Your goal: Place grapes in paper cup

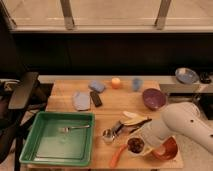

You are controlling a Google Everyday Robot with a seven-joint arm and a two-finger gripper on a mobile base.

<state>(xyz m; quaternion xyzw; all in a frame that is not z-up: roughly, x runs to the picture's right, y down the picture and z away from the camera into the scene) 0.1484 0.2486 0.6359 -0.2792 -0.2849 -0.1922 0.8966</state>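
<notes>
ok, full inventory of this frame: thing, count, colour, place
green tray: 1, front left of table
fork: 1, metal, inside the tray
grapes: 1 bunch, dark, in the paper cup
paper cup: 1, white, front right
orange-red bowl: 1, right of the cup
metal cup: 1, shiny, table centre front
purple bowl: 1, right rear
orange ball: 1, rear centre
blue cup: 1, rear, right of the ball
dark block: 1, left of centre
blue-grey bowl: 1, side shelf at right
gripper: 1, white arm, over the paper cup
</notes>
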